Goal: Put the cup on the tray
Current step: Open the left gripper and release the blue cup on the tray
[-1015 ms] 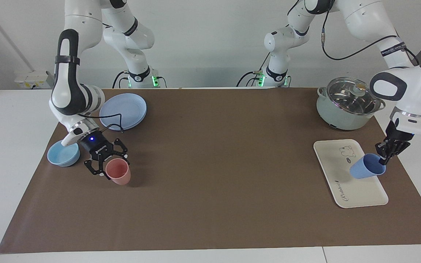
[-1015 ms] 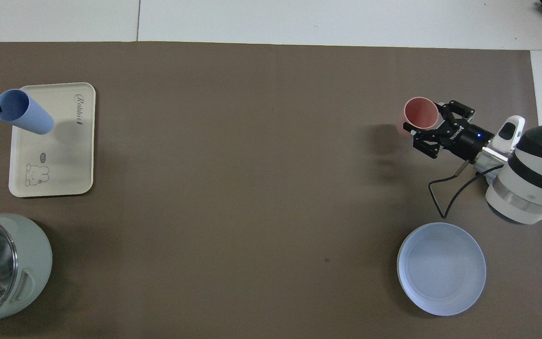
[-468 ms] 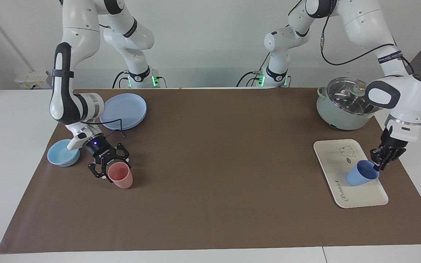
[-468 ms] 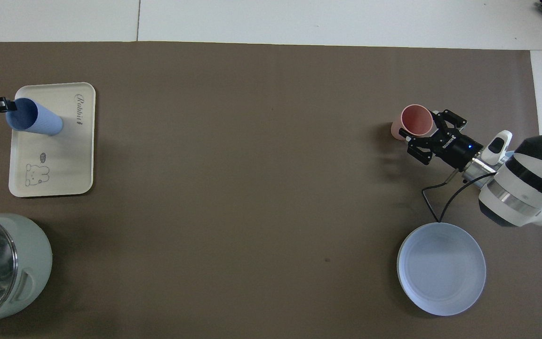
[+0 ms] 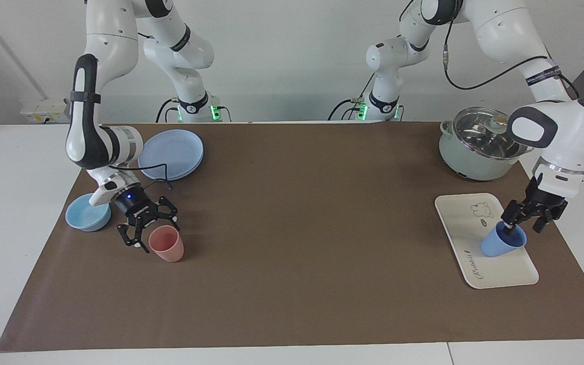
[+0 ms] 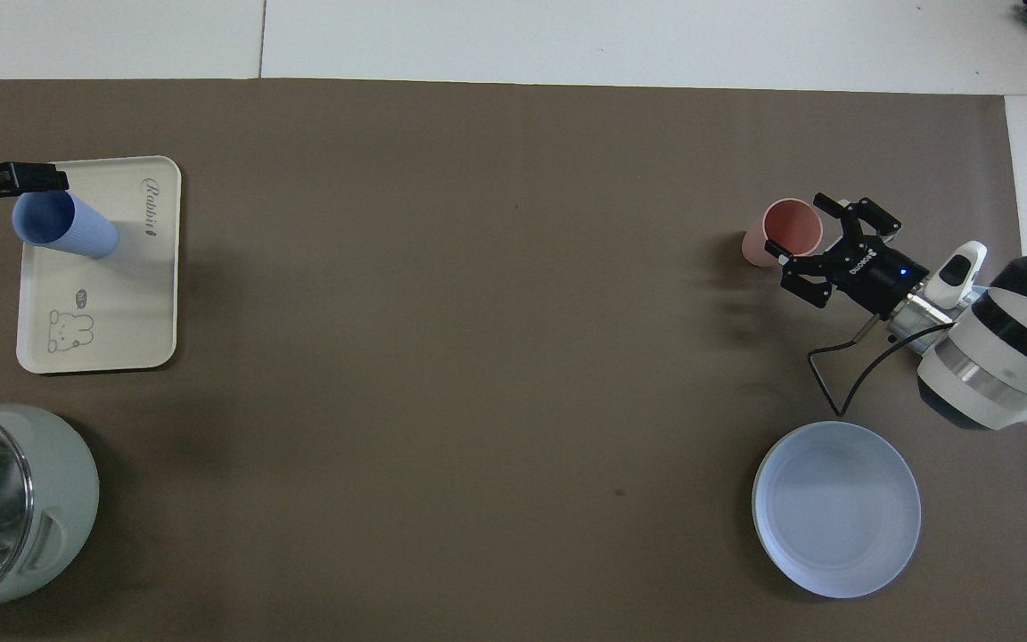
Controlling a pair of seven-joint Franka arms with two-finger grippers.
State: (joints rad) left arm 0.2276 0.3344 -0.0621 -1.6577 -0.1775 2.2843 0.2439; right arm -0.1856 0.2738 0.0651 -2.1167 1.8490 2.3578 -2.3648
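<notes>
Cup [image 5: 501,243] stands upright on the tray [image 5: 462,223], its mouth up, on the half of the tray farther from the robots. The left gripper [image 5: 523,224] sits at the cup's rim with its fingers spread: one finger [image 5: 509,229] reaches down at the mouth of the cup, the other is out to the side and clear of the wall, so the cup is let go and rests on the tray by itself. In the overhead view the cup [image 6: 65,227] lies close to the tray's [image 6: 157,294] outer long edge, with the bear drawing on the part nearer to the robots and the script on the part farther from them.

A pale green pot [image 5: 479,143] with a glass lid stands nearer to the robots than the tray, at the left arm's end of the table.

Toward the right arm's end, a salmon-pink cup [image 5: 167,244] stands upright on the brown mat [image 5: 302,243]. The right gripper [image 5: 146,227] is low, just beside this cup, with its fingers apart and gripping nothing; the overhead view shows the fingers [image 6: 845,210] on either side of the pink cup's [image 6: 783,231] rim. A light-blue bowl [image 5: 87,213] sits just beside that gripper, toward the table's edge, and a round blue plate [image 5: 171,154] lies nearer to the robots than the bowl.
</notes>
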